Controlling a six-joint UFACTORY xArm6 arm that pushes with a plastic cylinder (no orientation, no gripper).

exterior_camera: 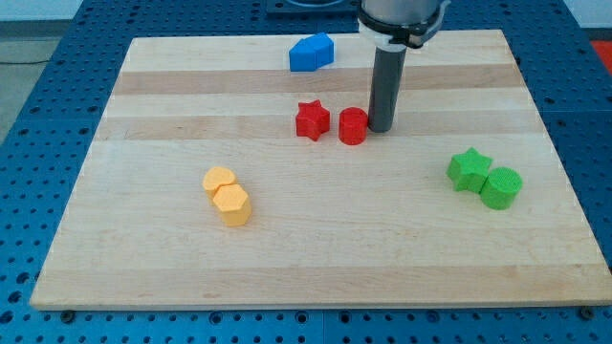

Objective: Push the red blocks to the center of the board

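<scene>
My tip (380,129) sitting against red cylinder (353,126), on side facing table's right edge. Red star (312,120) lying just beside cylinder, toward left edge; both resting mid-table (287,258), nearer top edge. No jaws showing, only rod, holding nothing.

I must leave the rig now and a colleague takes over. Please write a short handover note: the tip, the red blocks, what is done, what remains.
My tip: down on the board, against the red cylinder on the view's right side of it.
Red star: just to the view's left of the cylinder, a small gap between them.
Done: both red blocks sit close together, slightly toward the view's top of the board centre.
Left: probably nudge both a little toward the view's bottom.
</scene>
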